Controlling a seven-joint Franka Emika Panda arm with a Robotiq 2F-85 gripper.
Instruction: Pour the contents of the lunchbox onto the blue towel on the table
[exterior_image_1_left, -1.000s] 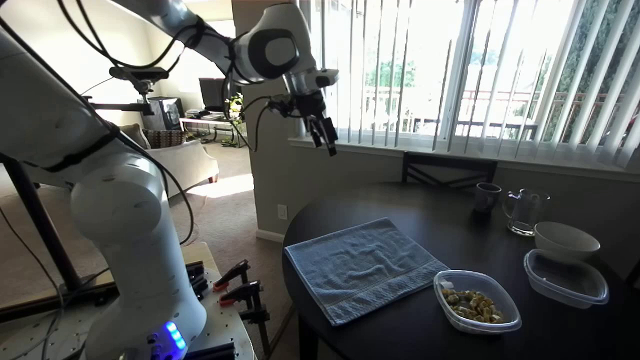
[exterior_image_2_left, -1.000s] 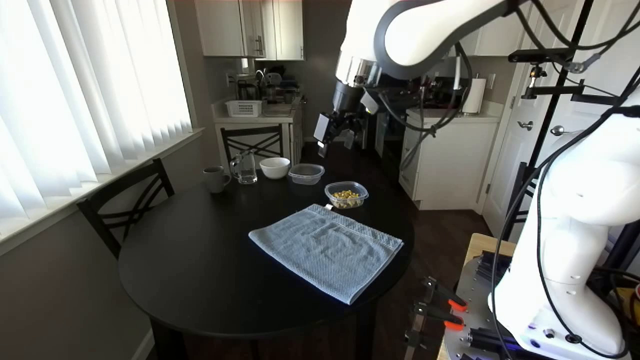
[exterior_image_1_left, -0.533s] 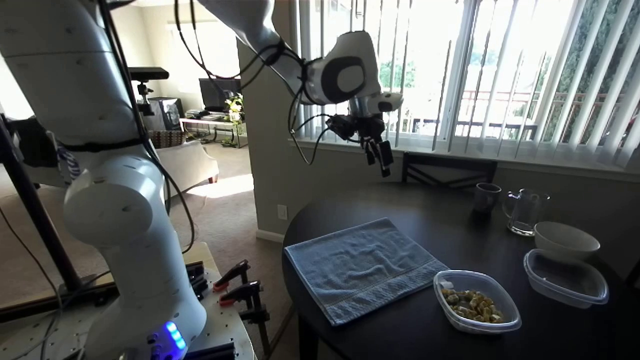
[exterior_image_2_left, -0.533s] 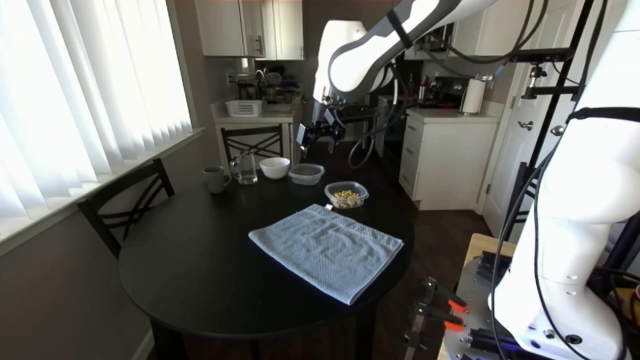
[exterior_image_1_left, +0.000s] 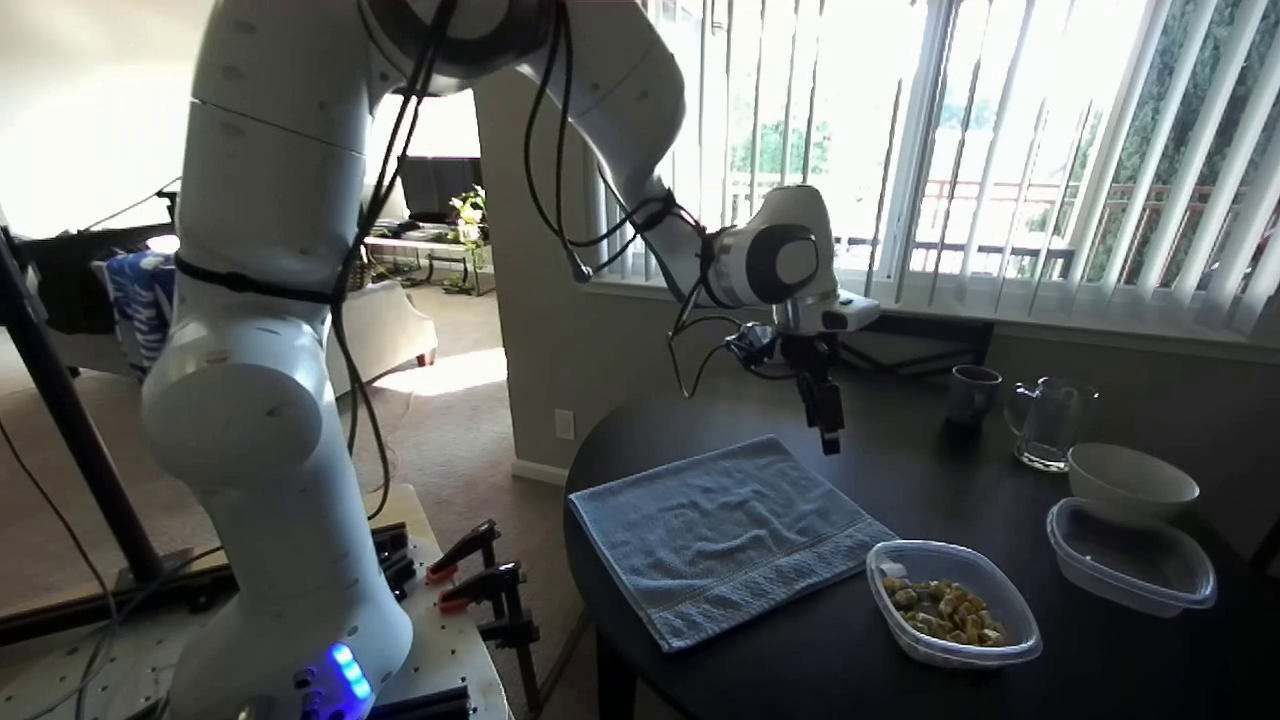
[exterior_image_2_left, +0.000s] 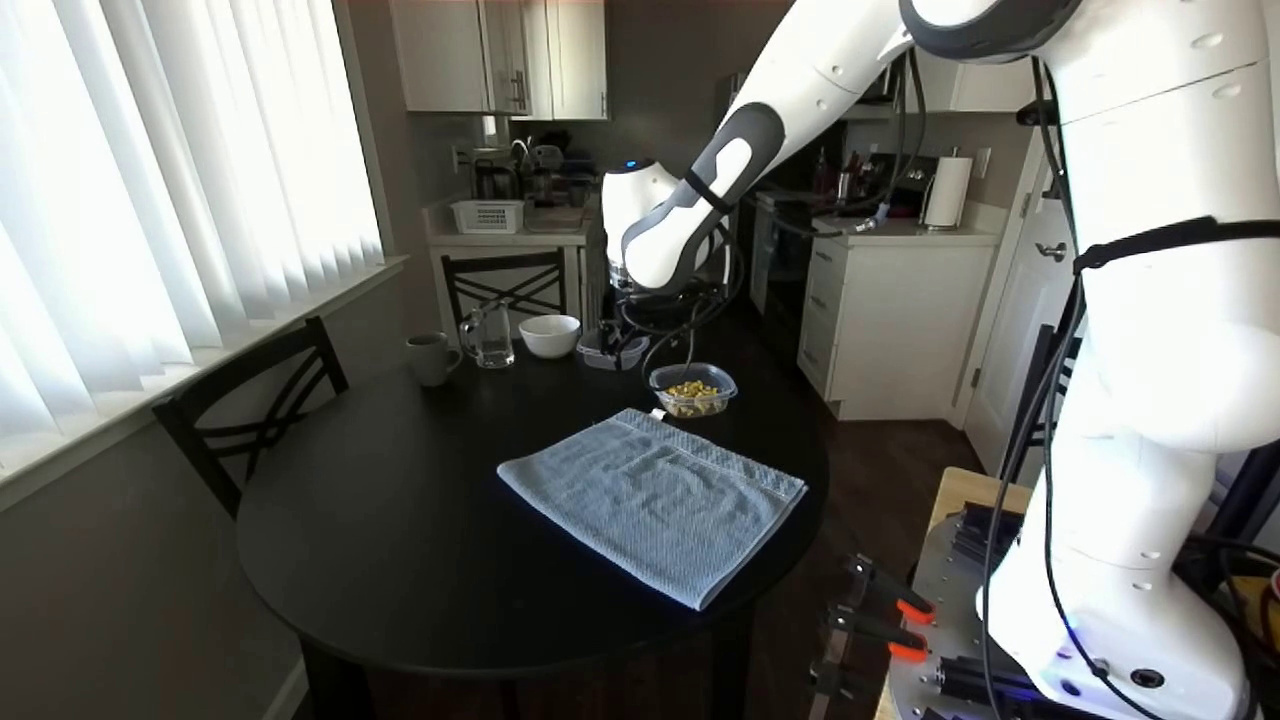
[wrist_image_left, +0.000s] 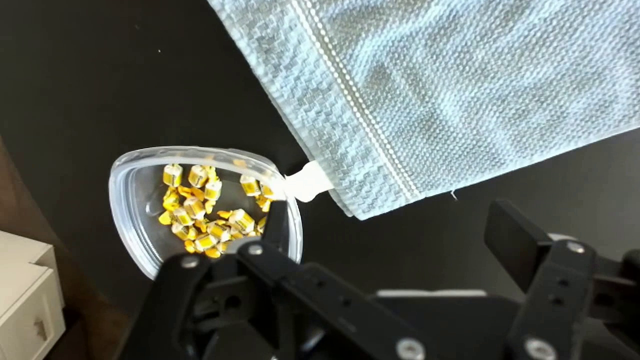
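The lunchbox, a clear plastic container, stands upright on the dark table beside the towel. It shows in an exterior view and in the wrist view. Its contents, small yellowish and whitish bits, lie inside it. The blue towel lies flat and wrinkled; it shows in an exterior view and in the wrist view. My gripper is open and empty above the table; its left finger overlaps the lunchbox's rim in the wrist view. It hangs beyond the towel in an exterior view.
An empty clear container, a white bowl, a glass mug and a grey mug stand on the table. A white towel tag touches or overlaps the lunchbox rim. A chair stands by the window.
The arm has swung out over the table and lowered; my gripper has moved right and down in an exterior view. The lunchbox and towel have not moved.
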